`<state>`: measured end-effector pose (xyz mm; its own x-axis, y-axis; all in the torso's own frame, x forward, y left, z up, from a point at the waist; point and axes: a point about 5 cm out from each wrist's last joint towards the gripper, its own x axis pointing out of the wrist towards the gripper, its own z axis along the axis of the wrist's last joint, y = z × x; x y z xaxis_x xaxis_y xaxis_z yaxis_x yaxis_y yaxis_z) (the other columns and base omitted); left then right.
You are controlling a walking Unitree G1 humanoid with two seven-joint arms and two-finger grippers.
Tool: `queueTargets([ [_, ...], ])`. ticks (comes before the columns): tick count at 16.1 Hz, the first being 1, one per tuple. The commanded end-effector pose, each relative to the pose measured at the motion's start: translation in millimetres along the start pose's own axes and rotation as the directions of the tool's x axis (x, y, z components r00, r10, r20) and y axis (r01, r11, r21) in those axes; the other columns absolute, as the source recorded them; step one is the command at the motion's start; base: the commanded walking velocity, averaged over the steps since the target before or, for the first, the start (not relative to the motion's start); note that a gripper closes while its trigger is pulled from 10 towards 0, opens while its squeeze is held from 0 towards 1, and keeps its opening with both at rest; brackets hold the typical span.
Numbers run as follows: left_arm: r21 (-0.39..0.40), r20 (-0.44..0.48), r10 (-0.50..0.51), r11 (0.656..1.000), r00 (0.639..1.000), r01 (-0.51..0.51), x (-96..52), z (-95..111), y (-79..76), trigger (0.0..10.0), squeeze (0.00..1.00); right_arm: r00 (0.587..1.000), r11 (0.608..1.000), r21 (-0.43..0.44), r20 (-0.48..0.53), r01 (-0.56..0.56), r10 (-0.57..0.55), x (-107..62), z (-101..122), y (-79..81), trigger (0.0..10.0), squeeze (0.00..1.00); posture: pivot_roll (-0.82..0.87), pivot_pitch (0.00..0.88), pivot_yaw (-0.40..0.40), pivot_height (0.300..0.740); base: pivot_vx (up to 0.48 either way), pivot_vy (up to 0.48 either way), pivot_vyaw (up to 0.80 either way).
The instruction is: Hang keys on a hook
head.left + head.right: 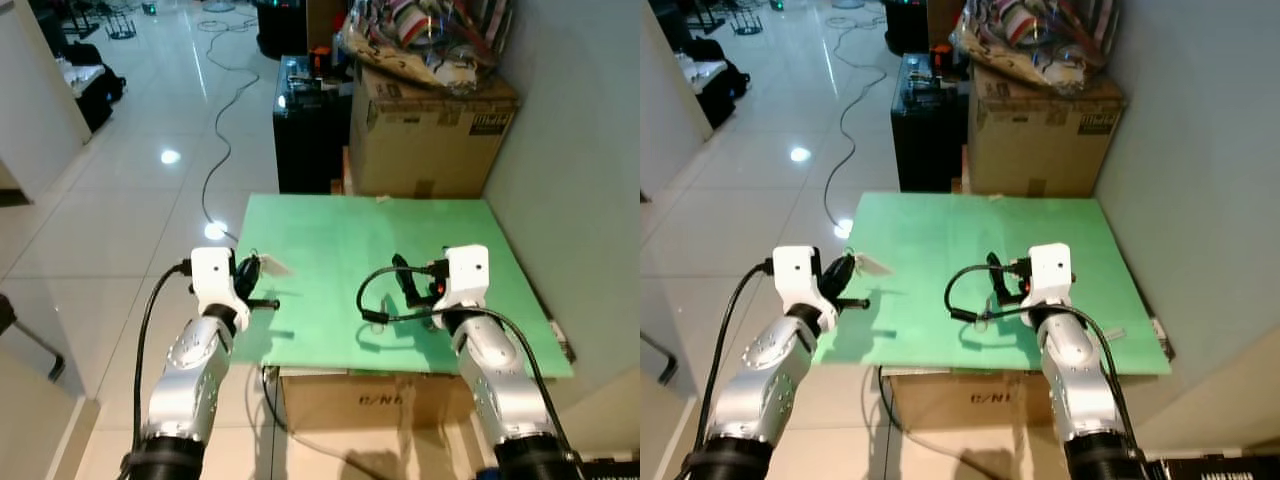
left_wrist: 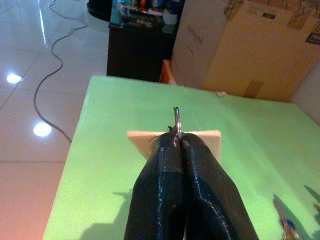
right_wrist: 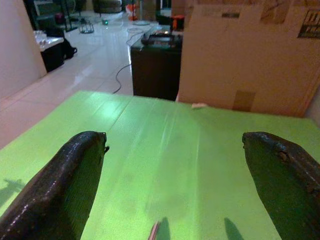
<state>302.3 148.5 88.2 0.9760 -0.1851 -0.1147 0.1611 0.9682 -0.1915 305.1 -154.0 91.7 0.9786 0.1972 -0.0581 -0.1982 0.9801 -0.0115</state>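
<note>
A green surface sits on a cardboard box, its right side close to a pale wall and its far edge just short of a large cardboard carton and a black cabinet; the left and near edges open onto glossy tiled floor with a cable trailing across it. The left gripper hovers at the surface's left edge, fingers pressed together on a thin metal key ring with a pale tag spread flat behind the fingertips. From the head the same item reads only as a small pale tag beside the gripper. The right gripper hangs over the near middle of the surface, fingers spread wide and holding nothing. The left wrist view also catches a small object lying on the green board, too blurred to identify.
</note>
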Motion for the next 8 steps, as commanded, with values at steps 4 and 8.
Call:
queueTargets([
  [4,-0.003,0.012,0.024,1.0,1.0,-0.024,1.7,1.0,3.1,10.0,0.0,1.0,1.0,0.012,-0.013,-0.01,0.01,0.9,-1.9,1.4,10.0,0.0,-0.16,0.0,0.041,0.74,0.0,0.0,0.0],
  [8,-0.002,0.018,0.023,1.0,1.0,-0.023,2.2,1.3,2.5,10.0,0.0,1.0,1.0,0.012,-0.018,-0.011,0.012,0.8,-3.9,1.2,10.0,0.0,-0.16,0.0,0.042,0.74,-0.154,0.0,0.0],
])
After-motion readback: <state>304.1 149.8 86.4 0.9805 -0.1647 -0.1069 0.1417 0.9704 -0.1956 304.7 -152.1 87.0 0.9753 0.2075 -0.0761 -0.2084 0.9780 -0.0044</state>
